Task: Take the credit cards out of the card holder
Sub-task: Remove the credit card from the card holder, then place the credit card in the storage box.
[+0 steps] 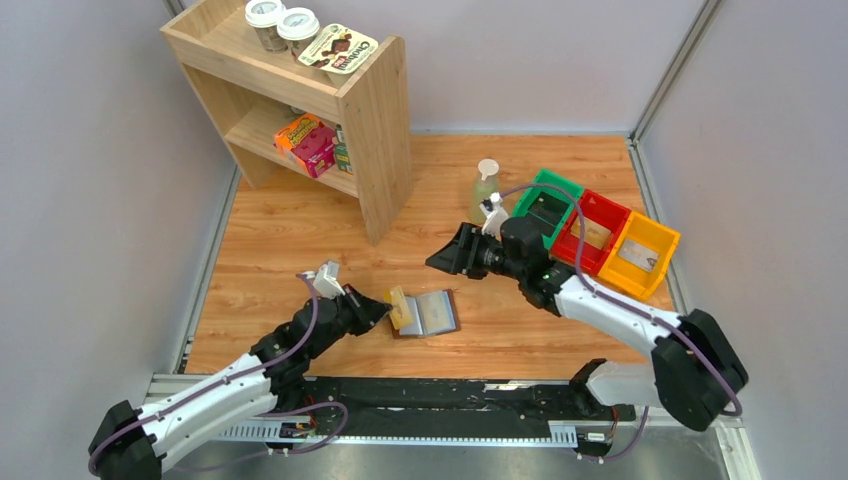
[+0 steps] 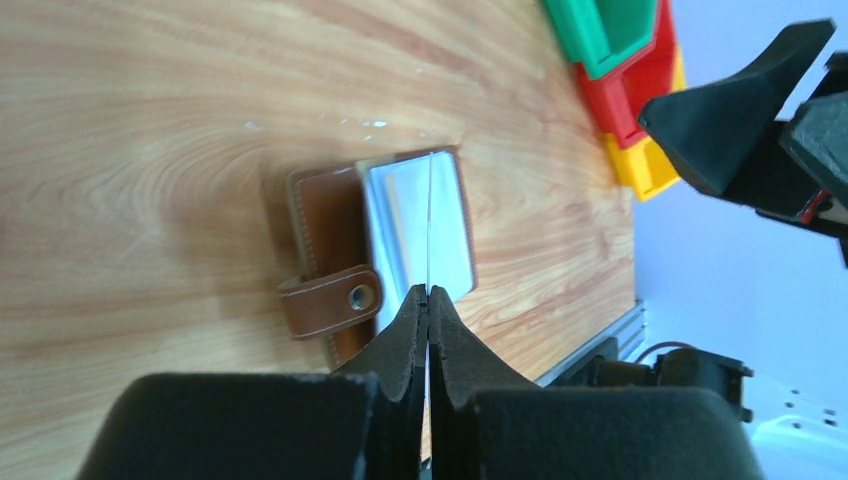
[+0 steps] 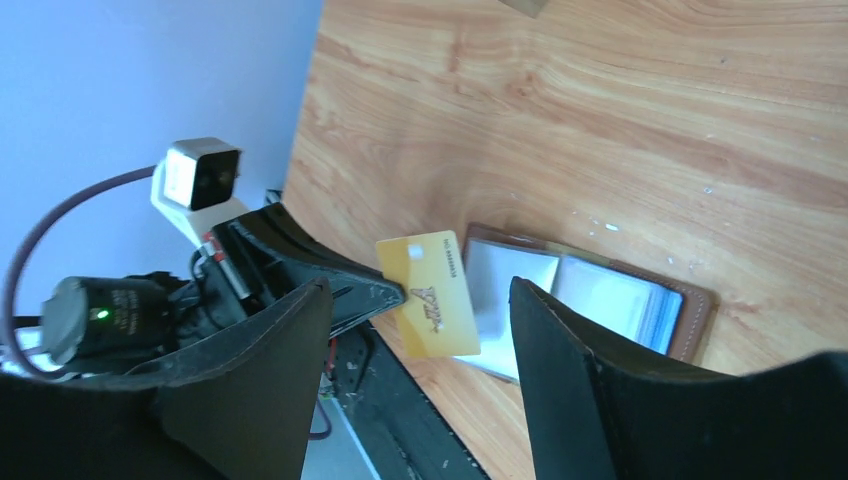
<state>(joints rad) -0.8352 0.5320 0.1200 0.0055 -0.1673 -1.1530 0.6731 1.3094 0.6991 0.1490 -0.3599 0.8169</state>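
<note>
The brown leather card holder (image 1: pixel 432 314) lies open on the wooden table, its grey-blue inner panels (image 3: pixel 610 297) facing up and its snap tab (image 2: pixel 330 300) sticking out. My left gripper (image 1: pixel 385 310) is shut on a tan-gold credit card (image 3: pixel 430 295), held tilted up over the holder's left end. The left wrist view shows this card edge-on as a thin line (image 2: pixel 428 215) running out from the pinched fingertips (image 2: pixel 415 310). My right gripper (image 1: pixel 445 255) hangs open behind and above the holder, nothing between its fingers (image 3: pixel 560 340).
Green (image 1: pixel 547 207), red (image 1: pixel 592 230) and yellow (image 1: pixel 640 255) bins stand in a row at the right. A spray bottle (image 1: pixel 485 188) is beside the green bin. A wooden shelf (image 1: pixel 375 130) with boxes and jars stands at the back left.
</note>
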